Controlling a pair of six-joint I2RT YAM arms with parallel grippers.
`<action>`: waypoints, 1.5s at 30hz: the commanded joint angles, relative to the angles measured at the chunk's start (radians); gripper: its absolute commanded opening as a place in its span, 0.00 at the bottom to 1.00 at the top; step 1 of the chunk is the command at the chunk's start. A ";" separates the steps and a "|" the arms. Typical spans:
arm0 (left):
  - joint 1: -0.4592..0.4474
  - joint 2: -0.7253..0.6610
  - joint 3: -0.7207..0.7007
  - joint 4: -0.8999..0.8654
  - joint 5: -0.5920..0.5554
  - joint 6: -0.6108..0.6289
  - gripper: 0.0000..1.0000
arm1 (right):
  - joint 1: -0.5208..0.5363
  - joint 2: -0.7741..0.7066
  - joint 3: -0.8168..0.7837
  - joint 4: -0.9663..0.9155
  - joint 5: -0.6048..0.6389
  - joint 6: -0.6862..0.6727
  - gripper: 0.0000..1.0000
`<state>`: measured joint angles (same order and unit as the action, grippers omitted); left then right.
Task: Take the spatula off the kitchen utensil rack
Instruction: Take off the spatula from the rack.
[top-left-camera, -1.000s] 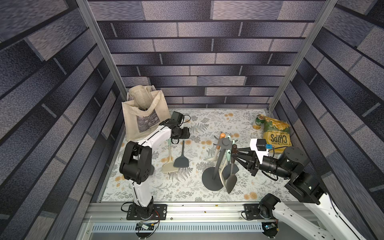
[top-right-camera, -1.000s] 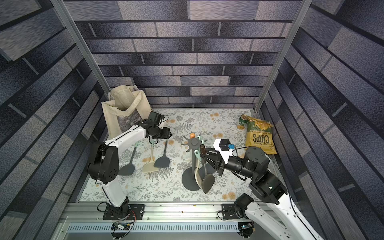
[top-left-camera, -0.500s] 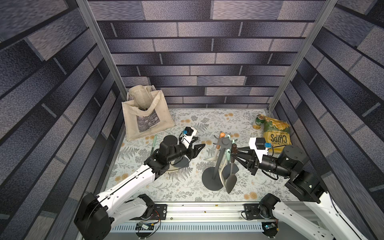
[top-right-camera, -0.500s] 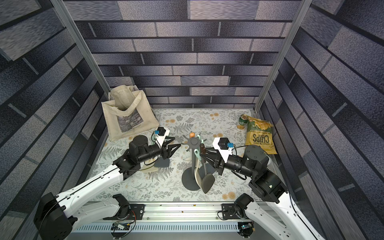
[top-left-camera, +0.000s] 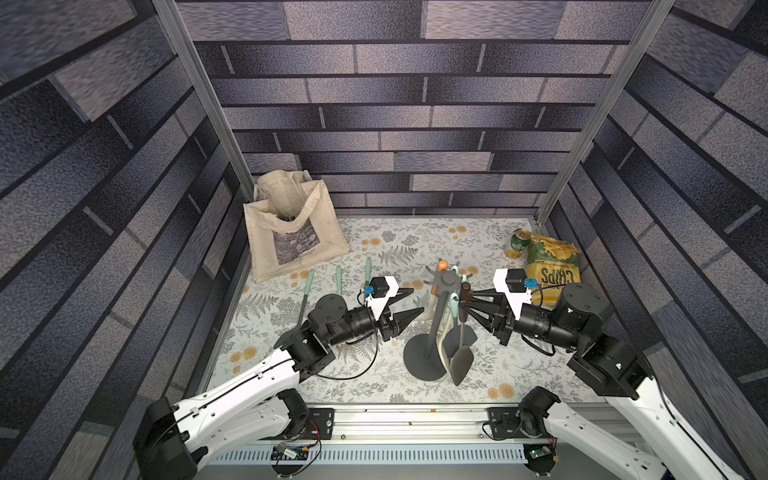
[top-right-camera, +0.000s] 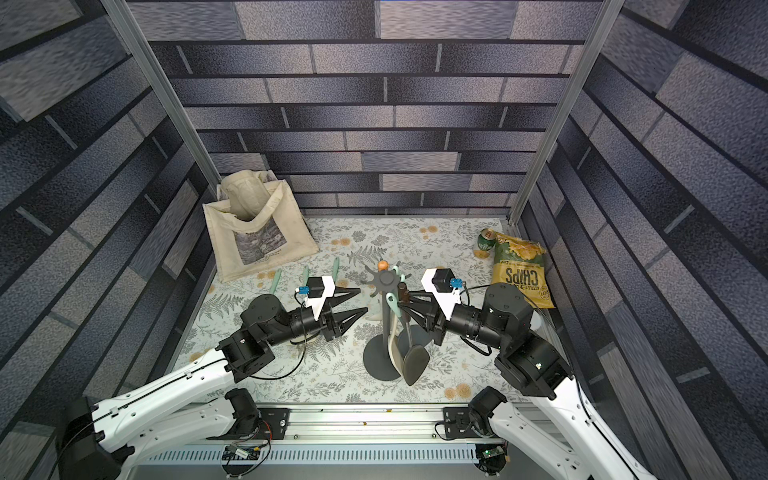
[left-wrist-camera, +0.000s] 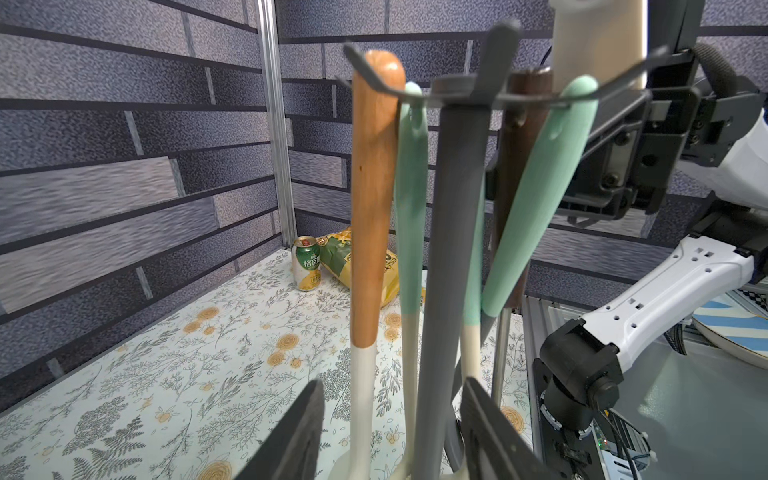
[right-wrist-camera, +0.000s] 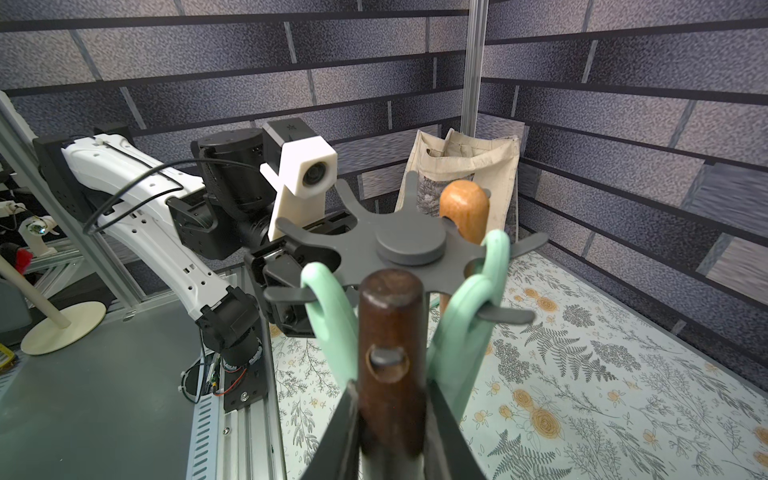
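The right fingers (right-wrist-camera: 336, 440) are clamped on the brown handle of the spatula (right-wrist-camera: 390, 332), which hangs on a hook of the kitchen utensil rack (top-left-camera: 420, 361). The left fingers (top-left-camera: 405, 318) are apart, close beside the rack.

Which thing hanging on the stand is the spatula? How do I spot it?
Find the dark grey kitchen utensil rack standing on the flowery table. Among the tools hanging from its star of hooks, the spatula is the one the right gripper pinches. Only it has a dark brown wooden handle; its neighbours are mint green or orange wood.
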<state>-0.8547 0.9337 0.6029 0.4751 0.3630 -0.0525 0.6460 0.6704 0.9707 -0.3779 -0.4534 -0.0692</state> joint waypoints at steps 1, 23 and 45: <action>-0.022 0.032 -0.048 0.178 -0.008 -0.041 0.56 | 0.004 0.035 -0.004 -0.100 0.047 0.003 0.21; -0.155 0.312 -0.089 0.588 -0.211 0.034 0.50 | 0.004 0.046 -0.021 -0.036 0.022 0.041 0.21; -0.291 0.327 0.001 0.409 -0.410 0.277 0.09 | 0.004 0.011 -0.038 -0.068 0.054 0.044 0.13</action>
<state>-1.1145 1.2770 0.5636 0.9417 -0.0116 0.0467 0.6472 0.6746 0.9653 -0.3645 -0.4458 -0.0422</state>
